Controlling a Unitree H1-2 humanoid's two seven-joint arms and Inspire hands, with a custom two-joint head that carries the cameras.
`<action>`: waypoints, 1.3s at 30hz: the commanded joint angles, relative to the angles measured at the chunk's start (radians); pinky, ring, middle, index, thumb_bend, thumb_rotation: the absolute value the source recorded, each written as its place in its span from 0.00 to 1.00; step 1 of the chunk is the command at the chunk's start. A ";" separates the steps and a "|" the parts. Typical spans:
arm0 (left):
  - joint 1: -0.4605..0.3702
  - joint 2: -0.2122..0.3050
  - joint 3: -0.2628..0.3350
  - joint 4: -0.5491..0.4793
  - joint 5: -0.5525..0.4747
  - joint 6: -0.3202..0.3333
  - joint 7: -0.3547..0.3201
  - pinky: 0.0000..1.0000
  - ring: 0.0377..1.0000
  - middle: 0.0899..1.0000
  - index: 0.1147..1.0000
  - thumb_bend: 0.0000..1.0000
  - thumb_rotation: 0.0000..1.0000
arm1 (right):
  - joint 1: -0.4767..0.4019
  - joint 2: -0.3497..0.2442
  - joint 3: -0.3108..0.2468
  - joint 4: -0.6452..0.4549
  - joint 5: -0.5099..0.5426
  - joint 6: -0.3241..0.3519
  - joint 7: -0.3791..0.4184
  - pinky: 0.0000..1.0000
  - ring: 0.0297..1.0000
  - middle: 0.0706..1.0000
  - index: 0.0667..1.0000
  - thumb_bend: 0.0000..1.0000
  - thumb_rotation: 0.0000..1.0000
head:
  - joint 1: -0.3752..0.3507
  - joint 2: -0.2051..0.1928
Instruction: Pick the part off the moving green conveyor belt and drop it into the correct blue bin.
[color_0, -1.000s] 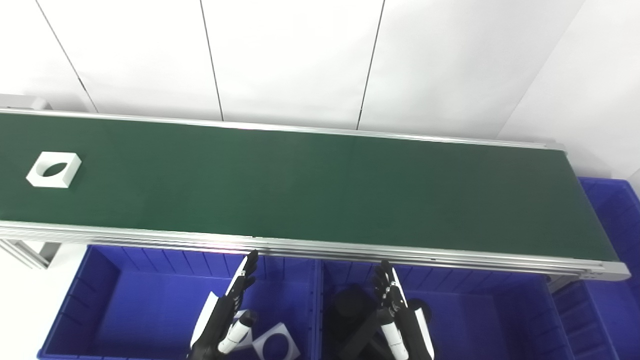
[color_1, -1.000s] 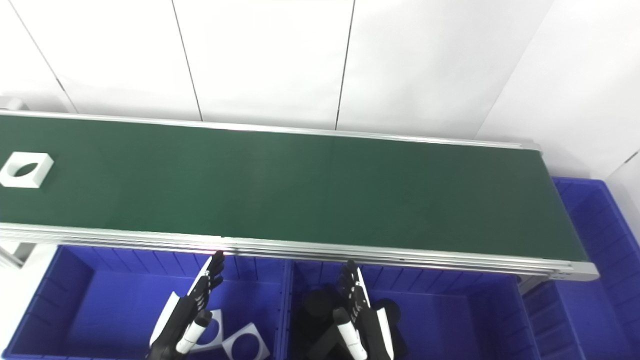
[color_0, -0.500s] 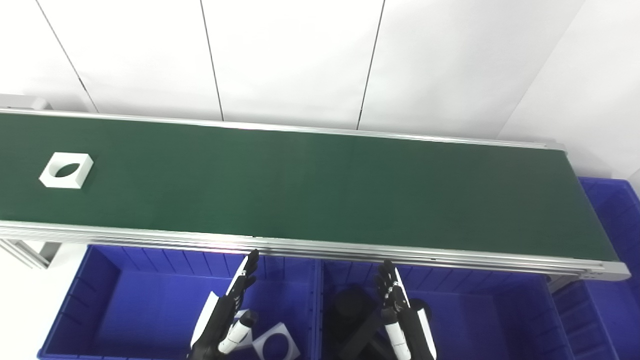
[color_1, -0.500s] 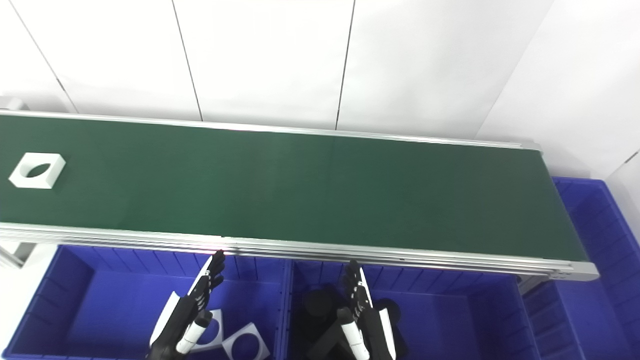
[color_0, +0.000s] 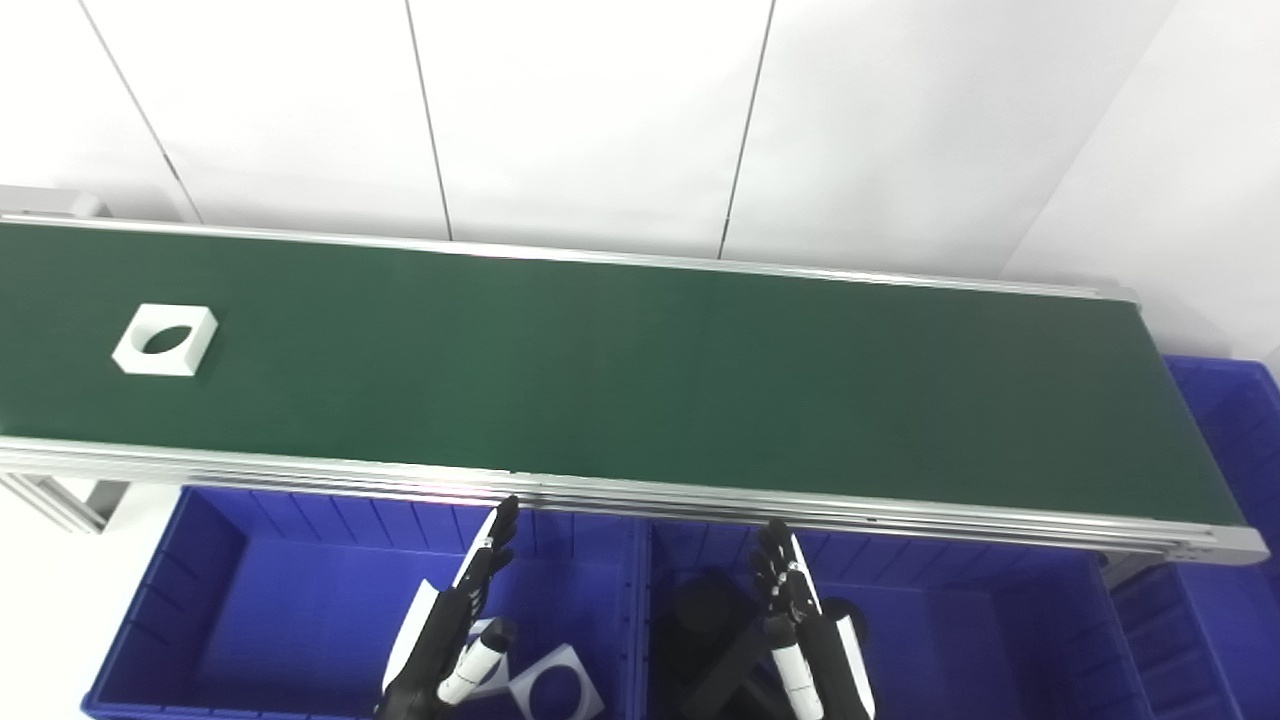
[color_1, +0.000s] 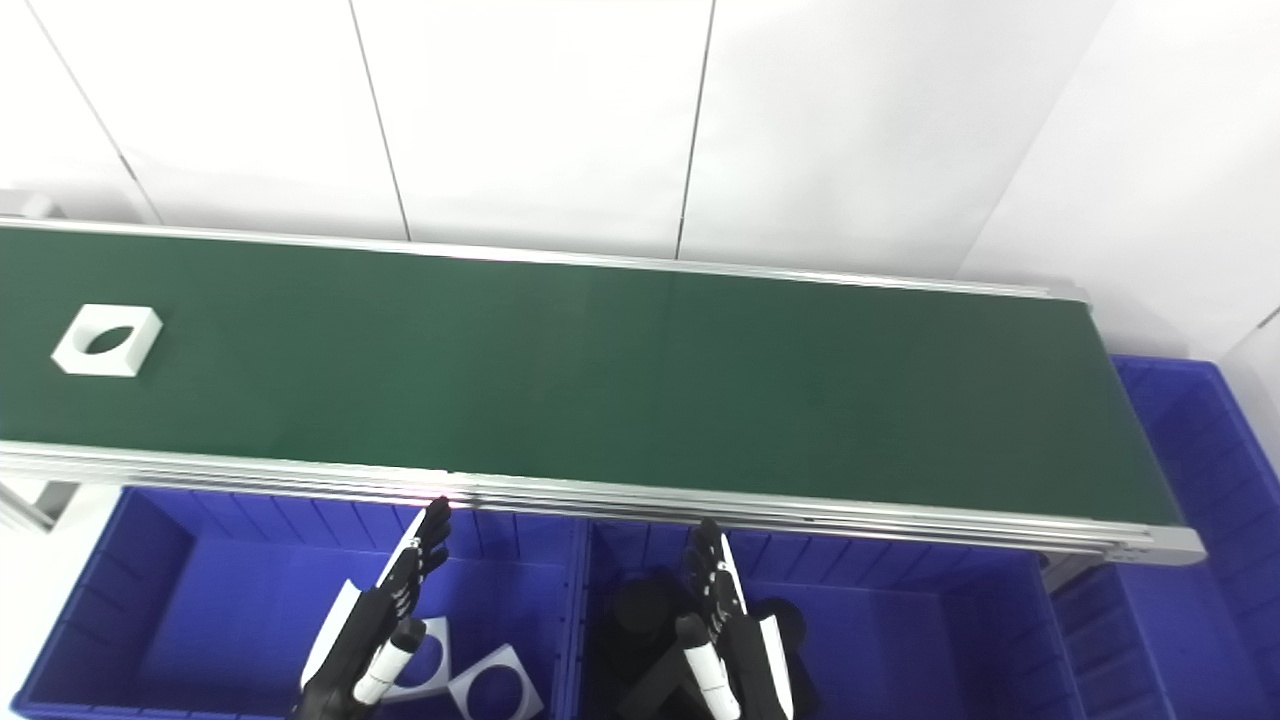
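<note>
Lying far left on the belt (color_0: 640, 380), the white part (color_0: 165, 340) sat nearer the open left robot hand (color_0: 450, 625) than the open right robot hand (color_0: 805, 640).

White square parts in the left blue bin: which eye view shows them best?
The right eye view: two white square parts show beside the left hand, one partly behind it. The left eye view shows one part clearly; the other is mostly hidden by the hand.
</note>
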 joint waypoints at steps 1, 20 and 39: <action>-0.004 0.003 -0.012 -0.026 0.012 -0.034 0.011 0.97 1.00 1.00 0.99 0.79 1.00 | 0.002 -0.007 0.001 -0.027 -0.003 -0.058 -0.002 0.99 0.97 0.99 1.00 0.80 0.91 | 0.008 -0.004; -0.047 -0.003 -0.096 0.040 0.030 -0.034 0.123 0.93 0.95 0.96 0.94 0.73 0.83 | -0.014 -0.014 -0.043 0.030 0.044 -0.058 0.042 1.00 1.00 1.00 1.00 0.73 1.00 | 0.149 -0.125; -0.063 0.012 -0.129 0.057 0.015 -0.034 0.179 0.91 0.94 0.95 0.93 0.72 0.78 | -0.035 -0.002 -0.064 0.073 0.034 -0.058 0.058 1.00 1.00 1.00 1.00 0.68 1.00 | 0.148 -0.181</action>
